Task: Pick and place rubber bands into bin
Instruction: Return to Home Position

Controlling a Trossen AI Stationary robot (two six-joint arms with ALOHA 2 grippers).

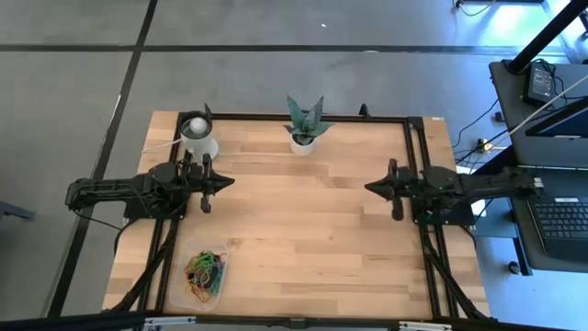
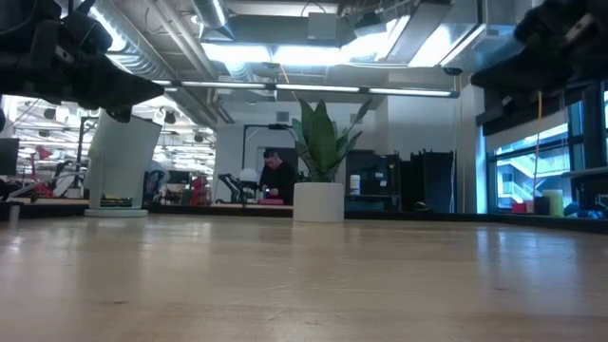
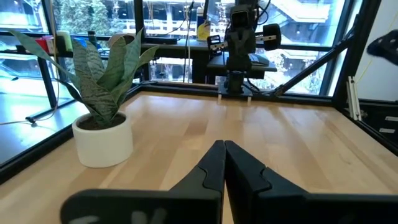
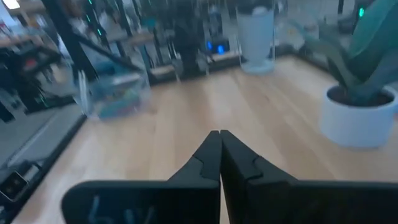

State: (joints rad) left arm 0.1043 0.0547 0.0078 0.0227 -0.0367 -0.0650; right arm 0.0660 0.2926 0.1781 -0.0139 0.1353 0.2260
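Over the table, the high view shows the left gripper (image 1: 223, 181) and the right gripper (image 1: 370, 188) raised at mid-table, pointing at each other and well apart, with bare wood between them. On the left arm's side, the clear bin (image 1: 181, 291) sits near the table's (image 1: 312, 239) lower corner. It holds a tangle of rubber bands (image 1: 207, 268) in green, red, orange and yellow. A white cup (image 1: 197, 136) stands just beyond the left gripper, and a plant pot (image 1: 303, 142) stands at the middle of the far edge. A laptop (image 1: 560, 221) lies on a stand off to the right. At table height, the low view looks across empty boards to the white cup on the left and the plant pot in the centre. Dark arm parts hang in both upper corners, and a person (image 2: 277, 178) sits far back in the room; the bin does not show here. Past the left wrist, the left gripper's fingers (image 3: 208, 168) are pressed together with nothing between them, the plant pot is near on one side, and the right arm is far across the table. Past the right wrist, that gripper's fingers (image 4: 208, 155) likewise meet, empty. The bin shows as a blur with coloured bands inside, the white cup beyond it and the plant pot close by.
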